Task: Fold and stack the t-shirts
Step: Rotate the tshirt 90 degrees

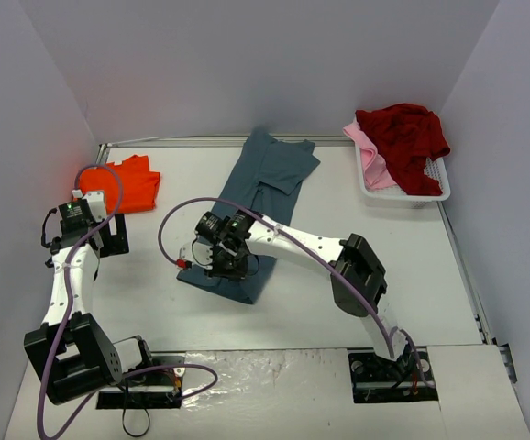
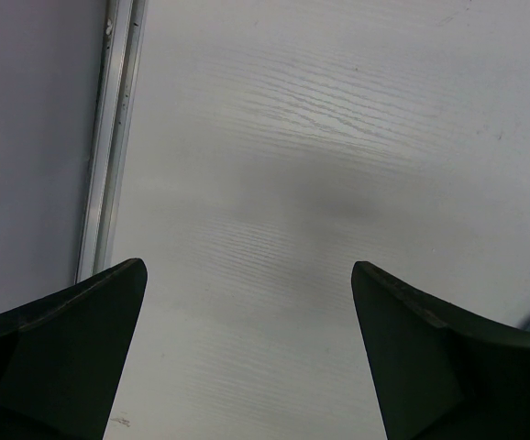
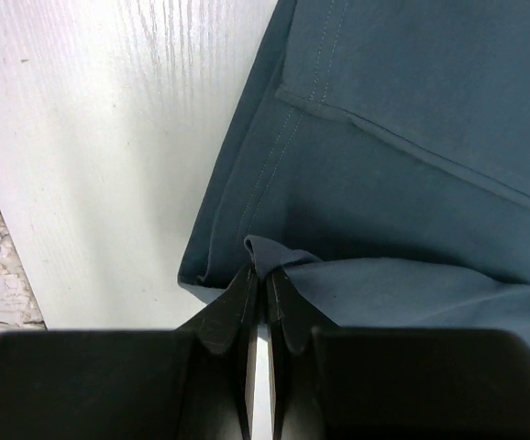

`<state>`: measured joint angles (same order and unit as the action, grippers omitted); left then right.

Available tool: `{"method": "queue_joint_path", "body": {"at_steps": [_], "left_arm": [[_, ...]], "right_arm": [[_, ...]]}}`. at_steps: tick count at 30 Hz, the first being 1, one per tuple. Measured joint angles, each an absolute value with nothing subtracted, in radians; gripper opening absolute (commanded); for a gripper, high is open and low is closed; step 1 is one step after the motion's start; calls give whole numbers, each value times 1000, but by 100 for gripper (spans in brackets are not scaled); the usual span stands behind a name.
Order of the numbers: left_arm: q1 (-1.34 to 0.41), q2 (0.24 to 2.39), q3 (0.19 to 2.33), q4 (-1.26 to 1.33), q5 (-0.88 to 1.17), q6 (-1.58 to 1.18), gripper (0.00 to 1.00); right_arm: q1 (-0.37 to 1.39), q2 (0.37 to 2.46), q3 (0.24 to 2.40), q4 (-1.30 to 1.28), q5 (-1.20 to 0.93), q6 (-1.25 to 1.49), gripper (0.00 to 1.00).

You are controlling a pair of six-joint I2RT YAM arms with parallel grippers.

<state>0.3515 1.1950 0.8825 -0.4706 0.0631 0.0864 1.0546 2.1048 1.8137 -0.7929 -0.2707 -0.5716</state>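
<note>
Slate blue-grey t-shirt (image 1: 274, 174) lies part-folded on the tabletop (image 1: 412, 266). The right gripper (image 3: 265, 275) is closed, pinching the shirt's near corner, likely to lift it for a fold. Left of the shirt, the left gripper (image 2: 248, 266) hangs wide open and empty.

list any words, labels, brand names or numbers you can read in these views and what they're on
None can be read.
The blue-grey t-shirt, orange t-shirt, dark red t-shirt and pink t-shirt are plain; the white basket shows no print.
Any marks on the left arm or right arm are too small to read.
</note>
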Motion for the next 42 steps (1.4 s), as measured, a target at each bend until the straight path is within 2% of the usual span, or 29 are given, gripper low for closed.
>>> {"method": "queue_joint_path", "body": {"at_steps": [31,33,34,35,38,42], "left_arm": [[354,1197,883,-474,64,91,94],[354,1198,883,-474,67,94,94],[354,1198,883,-474,68,94,94],[354,1198,883,-474,71,94,94],[354,1200,883,-474,75,94,94],[354,1203,886,-477,82,95,94]], "right_arm": [[1080,2027,1758,-792,-268,-600,0],[1080,2027,1742,-793,-268,-602,8],[1080,2027,1737,-794,-269,-603,18],[1080,2027,1735,-794,-270,-603,39],[1082,2027,1734,-794,-282,-603,46],[1089,2027,1736,-795,-297,-603,48]]}}
